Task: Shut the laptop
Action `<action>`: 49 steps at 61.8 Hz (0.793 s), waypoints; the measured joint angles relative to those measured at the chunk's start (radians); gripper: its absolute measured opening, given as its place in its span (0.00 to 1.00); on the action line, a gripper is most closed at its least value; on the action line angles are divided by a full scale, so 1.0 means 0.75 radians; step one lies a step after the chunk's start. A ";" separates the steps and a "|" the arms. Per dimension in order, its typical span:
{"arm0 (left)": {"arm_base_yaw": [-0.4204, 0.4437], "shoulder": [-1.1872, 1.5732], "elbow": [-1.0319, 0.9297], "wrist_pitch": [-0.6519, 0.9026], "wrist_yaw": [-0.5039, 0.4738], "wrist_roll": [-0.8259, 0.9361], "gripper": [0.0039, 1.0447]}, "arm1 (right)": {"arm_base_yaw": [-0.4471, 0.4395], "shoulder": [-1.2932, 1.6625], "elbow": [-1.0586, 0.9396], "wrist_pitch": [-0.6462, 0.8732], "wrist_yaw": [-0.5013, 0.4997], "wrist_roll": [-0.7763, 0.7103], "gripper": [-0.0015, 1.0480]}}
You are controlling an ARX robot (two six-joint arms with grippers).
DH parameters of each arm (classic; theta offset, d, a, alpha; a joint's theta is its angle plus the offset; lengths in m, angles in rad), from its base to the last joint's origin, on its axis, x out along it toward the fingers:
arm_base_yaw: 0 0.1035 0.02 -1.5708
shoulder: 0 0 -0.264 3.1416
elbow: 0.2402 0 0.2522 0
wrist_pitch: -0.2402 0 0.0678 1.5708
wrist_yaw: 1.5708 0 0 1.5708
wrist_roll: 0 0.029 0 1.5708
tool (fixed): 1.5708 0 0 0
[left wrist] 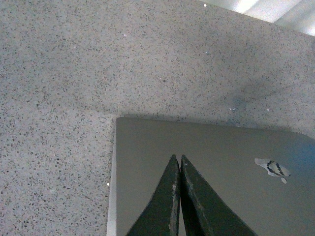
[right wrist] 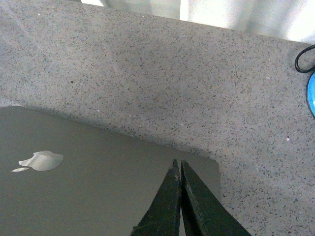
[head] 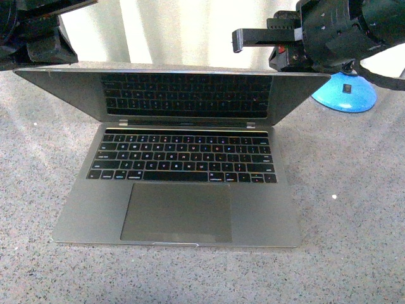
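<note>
Jaws on the left arm (head: pixel 31 31) and on the right arm (head: pixel 329 28) are both pressing together, tips meeting, each hanging over the back of the lid (left wrist: pixel 221 147) near one of its top corners. Speckled grey tabletop (head: pixel 354 209) is carrying the open laptop (head: pixel 183 190) at its middle, screen leaning up toward the far edge, while a blue dome (head: pixel 345 95) is sitting near the far right corner.

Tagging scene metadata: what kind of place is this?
Likely an indoor lab or office bench: a speckled grey stone-like surface, a pale curtain behind it, an open laptop and a blue round device with a cable.
</note>
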 joint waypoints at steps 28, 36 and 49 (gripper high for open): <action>-0.037 -0.005 -0.079 0.002 0.015 -0.049 0.03 | 0.002 -0.003 -0.103 0.043 0.015 0.052 0.01; -0.045 -0.017 -0.102 0.002 0.023 -0.066 0.03 | 0.002 -0.003 -0.116 0.045 0.015 0.053 0.01; -0.056 -0.066 -0.140 -0.002 0.038 -0.086 0.03 | 0.002 -0.003 -0.131 0.055 0.019 0.070 0.01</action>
